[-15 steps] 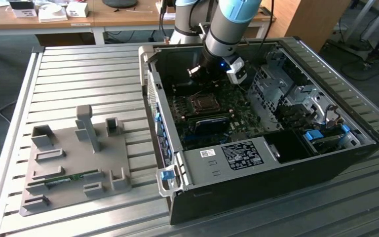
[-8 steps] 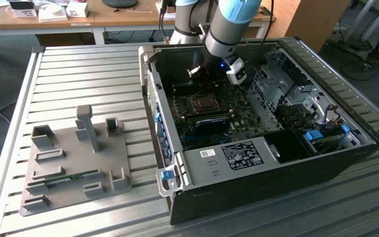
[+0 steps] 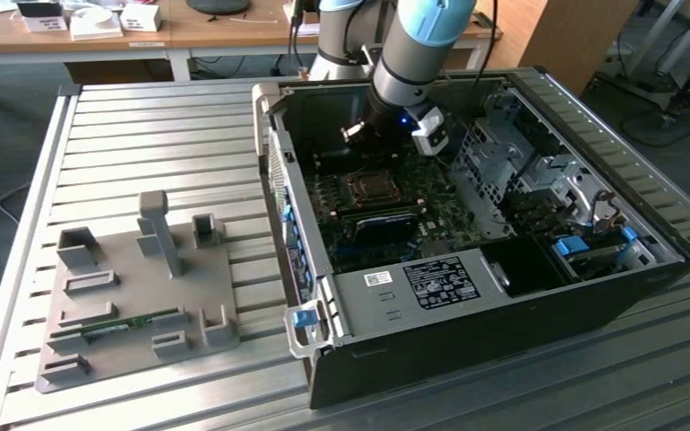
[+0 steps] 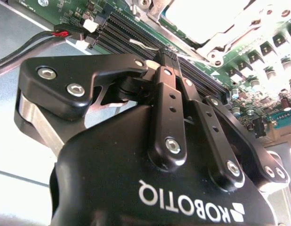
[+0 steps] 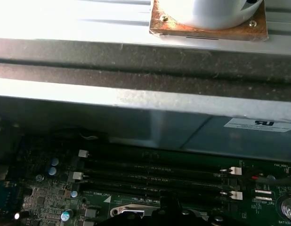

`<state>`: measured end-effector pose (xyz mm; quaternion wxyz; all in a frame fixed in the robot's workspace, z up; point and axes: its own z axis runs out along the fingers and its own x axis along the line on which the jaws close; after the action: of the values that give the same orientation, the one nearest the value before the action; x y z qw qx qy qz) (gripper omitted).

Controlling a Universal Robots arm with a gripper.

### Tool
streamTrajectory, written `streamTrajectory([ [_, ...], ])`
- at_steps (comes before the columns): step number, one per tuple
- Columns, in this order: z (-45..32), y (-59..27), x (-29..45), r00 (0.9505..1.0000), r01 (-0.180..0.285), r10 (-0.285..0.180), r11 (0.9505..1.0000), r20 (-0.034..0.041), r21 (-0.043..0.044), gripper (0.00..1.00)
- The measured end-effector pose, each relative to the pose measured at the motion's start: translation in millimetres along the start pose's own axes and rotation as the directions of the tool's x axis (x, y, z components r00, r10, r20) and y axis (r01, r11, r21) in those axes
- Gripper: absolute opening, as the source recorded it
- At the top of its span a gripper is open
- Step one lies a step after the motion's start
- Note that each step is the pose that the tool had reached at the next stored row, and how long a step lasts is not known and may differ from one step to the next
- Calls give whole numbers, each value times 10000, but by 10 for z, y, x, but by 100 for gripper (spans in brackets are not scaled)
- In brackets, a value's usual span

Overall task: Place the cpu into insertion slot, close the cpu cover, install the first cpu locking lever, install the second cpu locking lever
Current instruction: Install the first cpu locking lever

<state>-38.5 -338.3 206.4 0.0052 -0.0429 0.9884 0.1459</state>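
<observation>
Inside the open black computer case (image 3: 465,350), my gripper (image 3: 375,142) hangs over the motherboard, just beyond the insertion slot (image 3: 369,189) as the exterior view shows it. In the second wrist view the gripper (image 4: 166,57) has its fingers (image 4: 170,101) pressed together with nothing visible between them, their tips above the long memory slots (image 4: 136,35). The silvery cpu cover (image 4: 230,40) lies flat on the slot. Glare whitens the square in its window, so I cannot tell the cpu there. The first wrist view catches the slot's metal edge (image 5: 129,212).
The case stands on a ribbed metal table (image 3: 141,153). A grey fixture plate (image 3: 129,296) at the exterior view's left carries a green memory stick (image 3: 118,329). Drive cages (image 3: 525,171) and the case wall (image 5: 136,108) hem in the board. Red and black cables (image 4: 51,37) run nearby.
</observation>
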Motion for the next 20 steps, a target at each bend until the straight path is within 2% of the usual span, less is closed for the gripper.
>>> streamTrajectory([
  [20,54,-16,1,10000,0,0,10000,0,17,11],
])
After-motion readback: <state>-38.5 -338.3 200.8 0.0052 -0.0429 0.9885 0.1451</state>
